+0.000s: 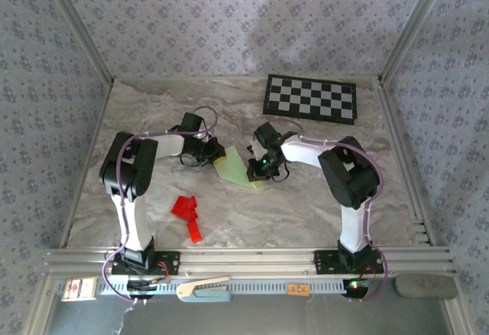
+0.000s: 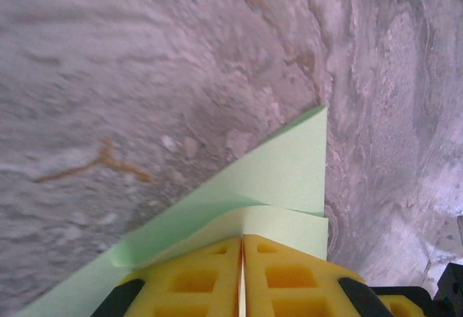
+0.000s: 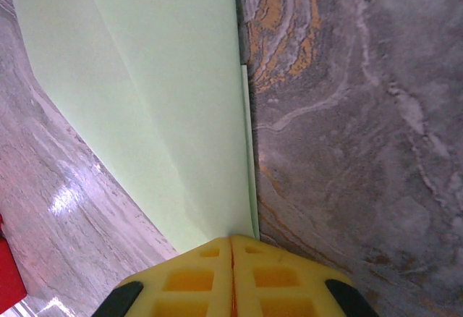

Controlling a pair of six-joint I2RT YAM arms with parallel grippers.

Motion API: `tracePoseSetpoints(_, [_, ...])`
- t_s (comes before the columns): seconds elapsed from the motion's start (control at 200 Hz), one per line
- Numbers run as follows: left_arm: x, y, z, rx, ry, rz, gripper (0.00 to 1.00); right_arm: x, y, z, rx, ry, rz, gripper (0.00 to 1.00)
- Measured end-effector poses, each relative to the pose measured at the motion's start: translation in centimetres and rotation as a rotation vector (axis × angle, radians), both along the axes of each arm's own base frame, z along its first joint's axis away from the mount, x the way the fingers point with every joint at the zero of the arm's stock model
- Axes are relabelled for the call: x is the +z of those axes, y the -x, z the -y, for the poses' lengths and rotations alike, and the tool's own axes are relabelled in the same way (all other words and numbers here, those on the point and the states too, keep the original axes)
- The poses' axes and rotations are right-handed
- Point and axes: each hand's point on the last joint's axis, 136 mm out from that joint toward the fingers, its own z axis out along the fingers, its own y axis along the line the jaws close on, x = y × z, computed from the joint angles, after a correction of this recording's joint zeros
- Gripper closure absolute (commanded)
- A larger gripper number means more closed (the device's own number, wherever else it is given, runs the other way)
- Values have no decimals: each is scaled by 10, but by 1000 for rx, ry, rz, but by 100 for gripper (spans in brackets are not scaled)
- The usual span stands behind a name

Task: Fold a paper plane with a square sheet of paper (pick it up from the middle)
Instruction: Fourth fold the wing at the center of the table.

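The pale green paper [image 1: 233, 168], partly folded into a pointed shape with a crease, lies mid-table between both arms. My left gripper [image 1: 215, 154] is at its left end. In the left wrist view a raised flap of the paper [image 2: 282, 172] curves up into the nearly shut yellow fingers [image 2: 195, 281] of the left gripper [image 2: 241, 237], with a pale sliver between them. My right gripper [image 1: 254, 173] is at the lower right end. In the right wrist view the paper [image 3: 166, 78] lies flat and narrows to a point at the right gripper [image 3: 231, 237], whose fingers are shut; nothing shows between them.
A small bright red paper shape [image 1: 187, 211] lies near the front left, and its edge [image 3: 7, 273] shows in the right wrist view. A black-and-white checkerboard [image 1: 310, 98] sits at the back right. Patterned walls enclose the marbled table [image 1: 321, 213].
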Motion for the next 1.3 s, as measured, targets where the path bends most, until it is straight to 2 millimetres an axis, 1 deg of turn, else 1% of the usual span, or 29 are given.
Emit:
tracePoseSetpoints(0.165, [0, -7, -8, 6, 15, -3, 89, 0, 0, 0, -1, 0, 0, 91])
tracePoseSetpoints(0.275, [1, -18, -18, 26, 4, 9, 89, 0, 0, 0, -1, 0, 0, 91])
tracePoseSetpoints(0.415, [2, -38, -45, 88, -43, 43, 89, 0, 0, 0, -7, 0, -3, 91])
tracePoseSetpoints(0.505, [4, -45, -60, 124, -68, 60, 88, 1, -1, 1, -20, 5, -5, 91])
tracePoseSetpoints(0.575, [10, -49, -68, 148, -88, 79, 87, 1, -2, 2, -34, 12, -6, 91])
tracePoseSetpoints(0.67, [33, -51, -72, 170, -82, 127, 87, 1, -2, 3, -58, 16, -13, 91])
tracePoseSetpoints(0.75, [59, -46, -67, 177, -62, 181, 87, 1, -2, 3, -80, 14, -21, 91])
tracePoseSetpoints(0.83, [81, -36, -53, 164, -33, 228, 87, 1, -2, 3, -109, 7, -28, 91])
tracePoseSetpoints(0.885, [88, -28, -39, 143, -13, 243, 87, 1, -2, 3, -128, 2, -31, 91])
tracePoseSetpoints(0.92, [88, -23, -30, 125, -5, 244, 87, 1, -2, 3, -139, 0, -34, 91])
tracePoseSetpoints(1.004, [80, -7, -5, 75, 7, 218, 87, 1, -2, 3, -164, -7, -38, 91])
tracePoseSetpoints(1.084, [67, 5, 13, 37, 5, 183, 88, 1, -3, 2, -177, -13, -41, 91])
tracePoseSetpoints(1.169, [53, 9, 20, 22, 2, 148, 88, 2, -3, 2, -187, -16, -44, 91])
tracePoseSetpoints(1.299, [32, 9, 21, 23, -4, 97, 88, 2, -3, 2, -195, -17, -49, 91])
